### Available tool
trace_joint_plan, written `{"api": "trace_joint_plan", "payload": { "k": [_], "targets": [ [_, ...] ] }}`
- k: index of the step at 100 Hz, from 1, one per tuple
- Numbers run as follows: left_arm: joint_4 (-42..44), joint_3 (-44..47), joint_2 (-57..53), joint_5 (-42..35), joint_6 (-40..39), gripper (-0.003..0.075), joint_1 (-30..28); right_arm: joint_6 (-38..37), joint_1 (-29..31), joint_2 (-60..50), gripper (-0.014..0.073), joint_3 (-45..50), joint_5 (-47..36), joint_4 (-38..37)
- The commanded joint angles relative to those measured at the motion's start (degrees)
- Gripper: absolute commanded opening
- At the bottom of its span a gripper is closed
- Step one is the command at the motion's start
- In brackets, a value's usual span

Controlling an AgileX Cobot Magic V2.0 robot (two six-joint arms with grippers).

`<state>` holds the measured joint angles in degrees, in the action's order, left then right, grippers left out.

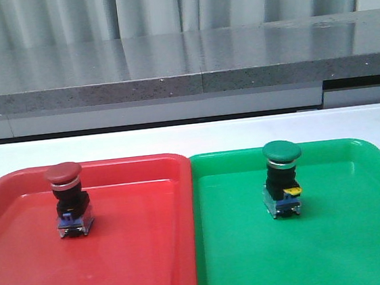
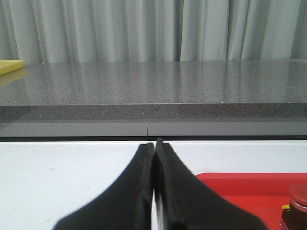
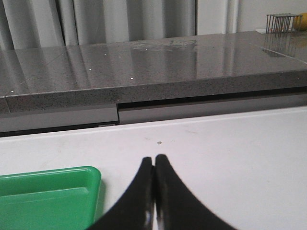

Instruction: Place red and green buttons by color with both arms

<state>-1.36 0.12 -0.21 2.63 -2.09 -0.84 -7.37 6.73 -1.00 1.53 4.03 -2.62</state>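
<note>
The red button (image 1: 69,199) stands upright in the red tray (image 1: 141,256), toward its far left. The green button (image 1: 282,177) stands upright in the green tray (image 1: 349,234). Neither arm shows in the front view. In the left wrist view my left gripper (image 2: 154,143) is shut and empty over the white table, left of the red tray (image 2: 249,184); the red button's cap (image 2: 298,199) peeks in at the frame corner. In the right wrist view my right gripper (image 3: 154,159) is shut and empty over the table, right of the green tray (image 3: 48,199).
The two trays lie side by side on a white table (image 1: 189,137). A grey stone ledge (image 1: 182,68) runs along the back with curtains behind. A yellow object (image 2: 9,66) and a wire rack (image 3: 282,21) sit on the ledge's far ends.
</note>
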Motion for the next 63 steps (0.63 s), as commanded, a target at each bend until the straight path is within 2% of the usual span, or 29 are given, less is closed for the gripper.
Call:
{"api": "trace_joint_plan", "payload": {
  "k": [1, 63],
  "targets": [
    [-0.43, 0.59, -1.24, -4.24, 0.03, -0.0020, -0.12, 0.02, 0.33, -0.92, -0.0064, -1.04, -5.35, -1.27],
    [-0.43, 0.59, -1.24, -4.24, 0.03, -0.0020, -0.12, 0.02, 0.33, -0.92, -0.0064, -1.04, -6.55, -1.32]
  ]
}}
